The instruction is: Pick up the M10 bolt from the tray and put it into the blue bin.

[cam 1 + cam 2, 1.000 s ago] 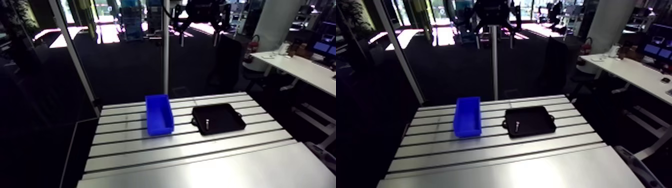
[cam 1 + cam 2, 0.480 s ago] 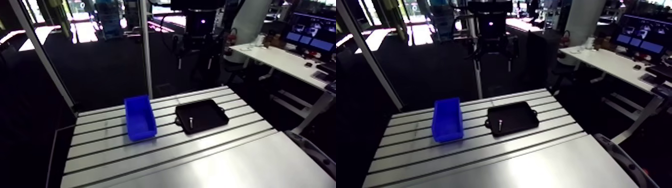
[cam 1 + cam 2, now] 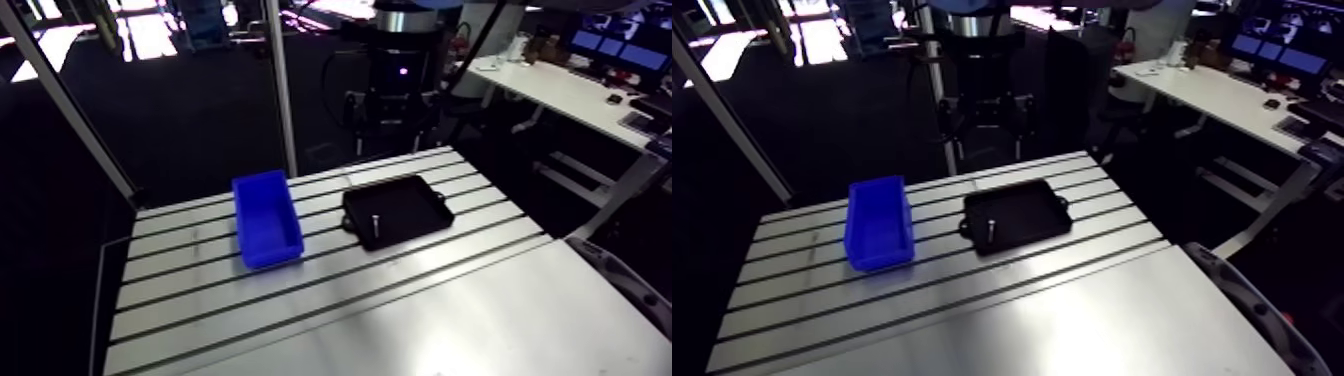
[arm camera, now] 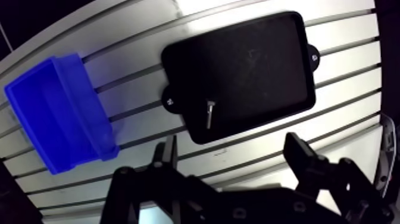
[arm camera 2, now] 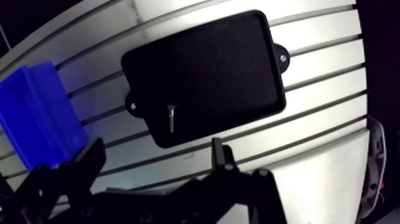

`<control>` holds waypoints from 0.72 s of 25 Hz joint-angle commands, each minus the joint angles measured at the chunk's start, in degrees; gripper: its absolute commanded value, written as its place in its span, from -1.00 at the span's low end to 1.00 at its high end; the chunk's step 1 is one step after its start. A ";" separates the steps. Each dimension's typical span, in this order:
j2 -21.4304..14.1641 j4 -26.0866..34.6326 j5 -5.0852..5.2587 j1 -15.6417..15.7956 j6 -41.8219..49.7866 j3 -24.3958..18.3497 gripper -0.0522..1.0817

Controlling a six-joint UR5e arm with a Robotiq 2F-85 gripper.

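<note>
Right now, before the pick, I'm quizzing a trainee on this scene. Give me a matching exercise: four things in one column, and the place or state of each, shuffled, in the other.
Things:
1. M10 bolt
2. black tray
3. blue bin
4. gripper

Places or states:
A. open, holding nothing, above the table
B. on the table beside the tray, not touching it
C. lying inside the tray
D. on the table, with one bolt in it

Pairs: 1-C, 2-D, 3-B, 4-A.
</note>
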 commanded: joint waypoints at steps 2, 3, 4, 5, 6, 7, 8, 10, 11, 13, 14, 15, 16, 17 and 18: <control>0.60 -1.60 -0.14 -0.27 0.27 2.96 -0.44; 0.60 -2.74 -0.14 -0.27 0.19 3.58 -0.38; 0.69 -4.06 -0.14 -0.27 0.19 4.10 -0.30; 0.77 -5.11 -0.14 -0.27 0.19 4.81 -0.22; 0.77 -5.64 -0.14 -0.27 0.45 5.25 -0.21; 0.86 -5.90 -0.14 -0.27 0.98 5.77 -0.21; 1.04 -6.08 -0.06 -0.19 1.24 6.12 -0.21; 1.21 -6.70 -0.06 -0.19 1.50 7.00 -0.20; 1.30 -7.05 0.03 -0.19 1.50 7.36 -0.18; 1.56 -7.93 0.03 -0.19 1.59 8.32 -0.15; 1.92 -8.54 0.12 -0.27 1.68 8.76 -0.15; 2.27 -8.98 0.03 -0.27 2.30 9.03 -0.15; 2.27 -9.42 0.03 -0.27 2.65 9.47 -0.15; 2.27 -9.68 0.03 -0.27 2.91 9.64 -0.15; 2.36 -9.86 0.12 -0.27 3.17 9.91 -0.15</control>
